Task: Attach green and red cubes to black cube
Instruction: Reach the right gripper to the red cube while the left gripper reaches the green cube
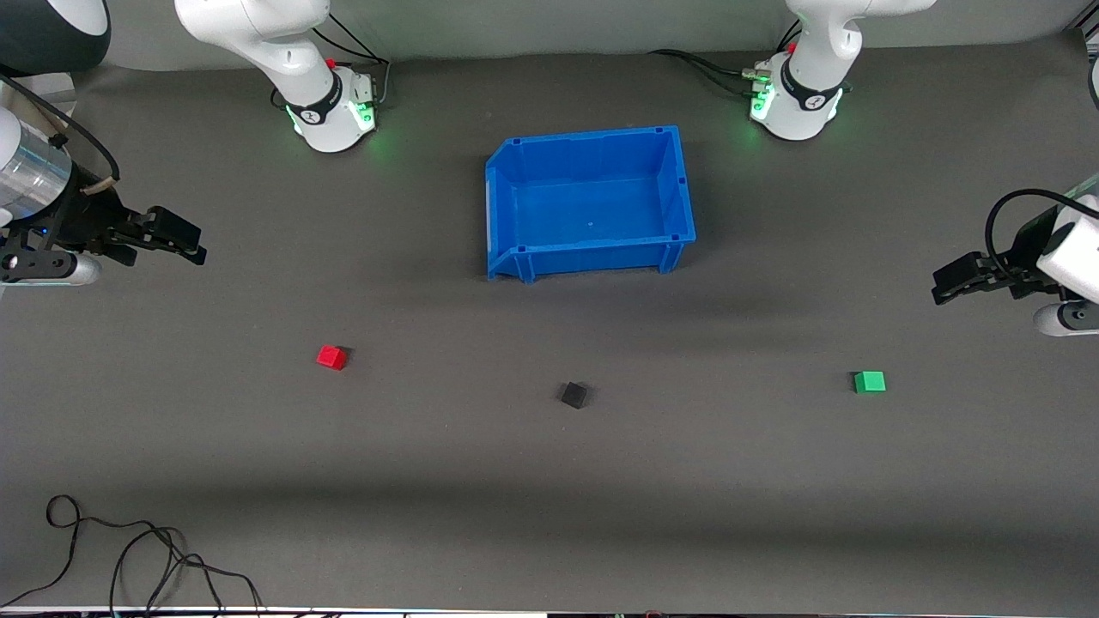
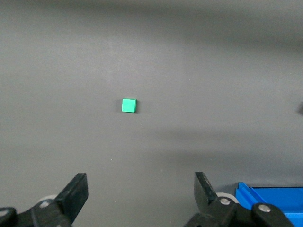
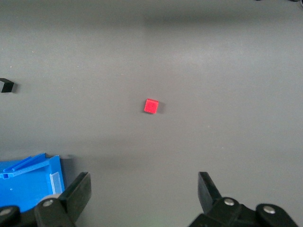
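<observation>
The black cube [image 1: 573, 395] sits on the grey table near its middle, nearer the front camera than the blue bin. The red cube [image 1: 331, 357] lies toward the right arm's end and shows in the right wrist view [image 3: 151, 106]. The green cube [image 1: 870, 382] lies toward the left arm's end and shows in the left wrist view [image 2: 129, 105]. My left gripper [image 1: 943, 287] is open and empty, up at the left arm's end of the table. My right gripper [image 1: 191, 245] is open and empty, up at the right arm's end. The black cube also shows in the right wrist view [image 3: 6, 86].
An empty blue bin [image 1: 591, 249] stands between the arm bases, farther from the front camera than the cubes. Its corner shows in both wrist views [image 2: 270, 196] [image 3: 28, 182]. Loose black cables [image 1: 129, 558] lie at the table's near edge toward the right arm's end.
</observation>
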`<state>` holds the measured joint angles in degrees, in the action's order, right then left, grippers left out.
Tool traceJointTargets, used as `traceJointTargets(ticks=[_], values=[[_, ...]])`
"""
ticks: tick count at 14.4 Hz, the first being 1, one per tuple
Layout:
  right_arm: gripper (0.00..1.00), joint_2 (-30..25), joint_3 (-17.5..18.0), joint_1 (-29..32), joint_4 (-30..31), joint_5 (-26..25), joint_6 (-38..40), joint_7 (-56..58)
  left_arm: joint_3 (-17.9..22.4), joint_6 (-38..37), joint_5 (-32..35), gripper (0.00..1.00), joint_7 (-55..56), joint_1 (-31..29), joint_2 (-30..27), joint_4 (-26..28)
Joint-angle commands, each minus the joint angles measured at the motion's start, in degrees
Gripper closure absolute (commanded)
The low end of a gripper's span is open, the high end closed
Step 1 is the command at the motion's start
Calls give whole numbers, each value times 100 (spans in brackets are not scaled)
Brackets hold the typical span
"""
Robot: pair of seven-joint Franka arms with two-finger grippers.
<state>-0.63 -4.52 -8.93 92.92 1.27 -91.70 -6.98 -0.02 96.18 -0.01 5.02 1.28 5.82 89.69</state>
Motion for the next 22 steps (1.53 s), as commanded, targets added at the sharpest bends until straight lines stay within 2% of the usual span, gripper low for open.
traceJointTargets(ticks=[1,7,10,13,15,18,22], values=[[0,-16,-5,-47,-2,-135,73,57,20,-125,-86,0,-98,39,-290,206],[0,-8,-5,-56,7,-135,73,13,63,-47,-43,0,7,-66,-195,390],[0,45,4,-47,25,-135,82,22,64,583,-25,0,664,-286,-99,917],[0,273,-13,5,59,-118,354,83,90,1296,10,0,755,-505,94,1427],[0,510,-13,-38,121,-118,250,13,99,1350,-8,0,1103,-550,418,1437],[1,852,-5,-56,453,-83,-407,-5,99,1762,-16,0,1966,-690,972,1367],[1,1011,-13,-3,1691,-21,-2050,-31,99,2201,-175,0,3878,-866,1833,1349]])
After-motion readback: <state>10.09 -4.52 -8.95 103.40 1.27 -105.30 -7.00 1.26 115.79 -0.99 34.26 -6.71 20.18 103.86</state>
